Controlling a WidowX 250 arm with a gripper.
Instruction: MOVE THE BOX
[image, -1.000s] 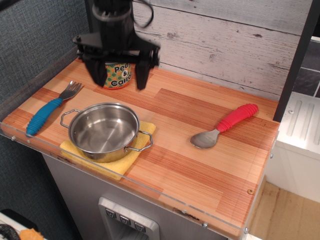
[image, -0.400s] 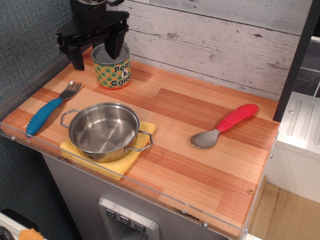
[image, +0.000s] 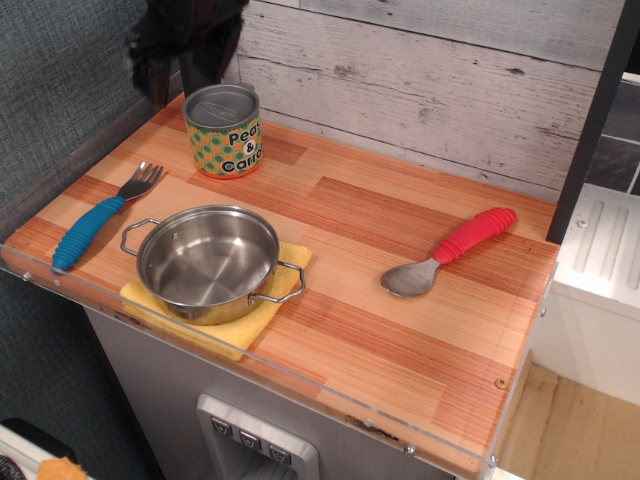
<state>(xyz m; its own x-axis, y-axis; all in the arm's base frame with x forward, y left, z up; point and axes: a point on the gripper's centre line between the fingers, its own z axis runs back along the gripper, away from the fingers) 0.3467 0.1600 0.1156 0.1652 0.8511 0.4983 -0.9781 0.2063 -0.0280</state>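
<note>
The box is a short tin can (image: 224, 132) with a grey metal top and an orange label with green dots reading "Peas & Carrots". It stands upright at the back left of the wooden counter (image: 400, 300), near the plank wall. My black gripper (image: 185, 55) is blurred at the top left corner, above and behind the can and clear of it. Its fingers (image: 155, 65) hang apart with nothing between them.
A steel pot with two handles (image: 208, 262) sits on a yellow cloth (image: 235, 325) at the front left. A blue-handled fork (image: 97, 217) lies at the left edge. A red-handled spoon (image: 450, 250) lies at the right. A clear rim lines the front edge.
My gripper has moved back and to the left, away from the can. The can now stands fully uncovered in the same spot.
</note>
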